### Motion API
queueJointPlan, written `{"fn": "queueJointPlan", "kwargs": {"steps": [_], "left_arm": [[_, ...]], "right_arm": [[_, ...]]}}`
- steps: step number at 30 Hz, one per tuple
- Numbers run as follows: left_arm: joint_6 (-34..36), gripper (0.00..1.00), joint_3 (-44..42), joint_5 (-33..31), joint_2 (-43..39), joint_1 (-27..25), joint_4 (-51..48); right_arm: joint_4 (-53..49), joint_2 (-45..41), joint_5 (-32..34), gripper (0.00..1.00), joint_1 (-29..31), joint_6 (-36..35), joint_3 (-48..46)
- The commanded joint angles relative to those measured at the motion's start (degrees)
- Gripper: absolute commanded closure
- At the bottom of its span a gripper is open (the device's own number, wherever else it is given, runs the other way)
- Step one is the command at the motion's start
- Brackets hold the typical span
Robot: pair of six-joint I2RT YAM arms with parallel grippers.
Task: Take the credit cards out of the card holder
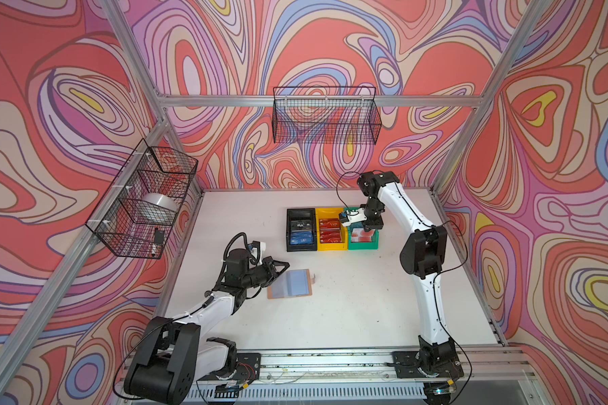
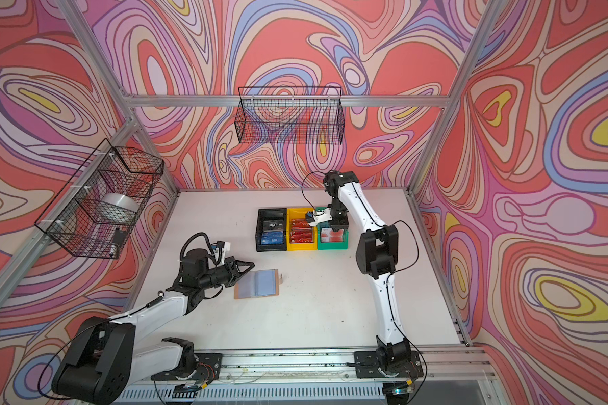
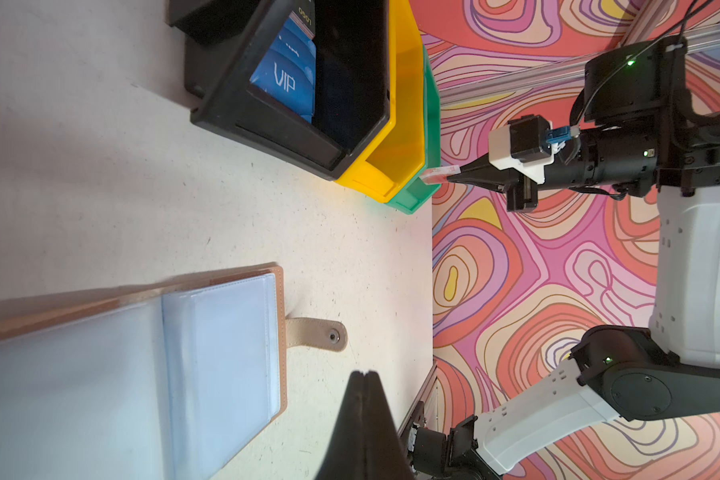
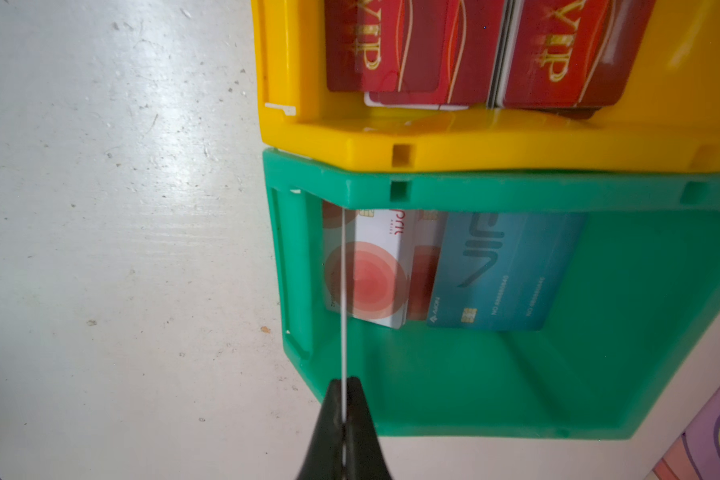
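Swirl-patterned walls (image 1: 330, 52) frame your white tabletop (image 1: 330, 315); the card holder (image 1: 290, 284) lies open just beside your left end effector (image 1: 287, 265), closed and empty; your right end effector (image 4: 344, 384) pinches a pale credit card (image 4: 344, 291) edge-on above the green bin (image 4: 474, 399), where other cards (image 4: 504, 270) lie.

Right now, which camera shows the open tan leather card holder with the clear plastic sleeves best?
The left wrist view: the card holder fills the foreground close up, its snap tab plain, though one end is cropped. In both top views it lies whole but small. The right wrist view misses it.
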Motion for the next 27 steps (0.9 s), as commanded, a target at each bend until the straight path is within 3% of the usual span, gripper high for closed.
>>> {"fn": "queueJointPlan", "kwargs": {"steps": [1, 17, 27], "left_arm": [[0.94, 1.00, 0.89, -0.44, -0.06, 0.51, -1.15], [0.72, 1.00, 0.34, -1.01, 0.78, 1.45, -1.55], [-0.24, 1.00, 0.26, 0.58, 3.98, 2.06, 1.90]], "right_arm": [[0.69, 2.26, -0.99, 1.00, -0.46, -1.19, -0.38], [0.73, 5.23, -0.88, 1.00, -0.50, -1.38, -2.54], [2.46, 4.86, -0.96, 0.93, -0.50, -0.62, -3.88]]}}
